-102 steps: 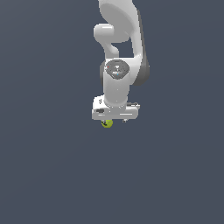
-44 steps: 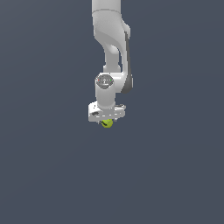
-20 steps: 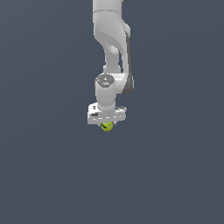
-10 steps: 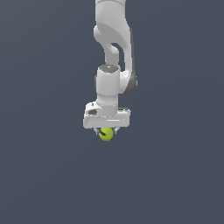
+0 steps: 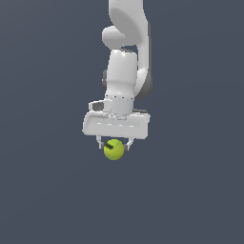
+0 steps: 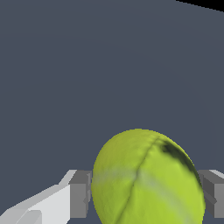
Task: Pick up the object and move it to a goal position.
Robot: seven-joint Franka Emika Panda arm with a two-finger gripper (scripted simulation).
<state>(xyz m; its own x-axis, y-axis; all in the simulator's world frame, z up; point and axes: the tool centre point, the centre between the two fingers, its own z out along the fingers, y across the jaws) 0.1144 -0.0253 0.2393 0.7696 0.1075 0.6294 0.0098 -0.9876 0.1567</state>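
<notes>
i see the tennis ball (image 5: 114, 149) pinched between the two fingers of my tool (image 5: 114, 144), hanging just under the white hand. the tool is closed onto it, a grey pad (image 6: 80, 194) touching each side. the ball is yellow-green, with a pale curved seam, a thin dark crease and a dark smudge near its upper edge.

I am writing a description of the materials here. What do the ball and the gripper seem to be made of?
The ball looks like yellow-green felt, matte, with a pale curved seam and a dark mark; it is a render, so this is only a guess. The gripper looks like smooth white plastic or painted metal with a soft sheen; its jaws have grey matte pads, perhaps rubber.
</notes>
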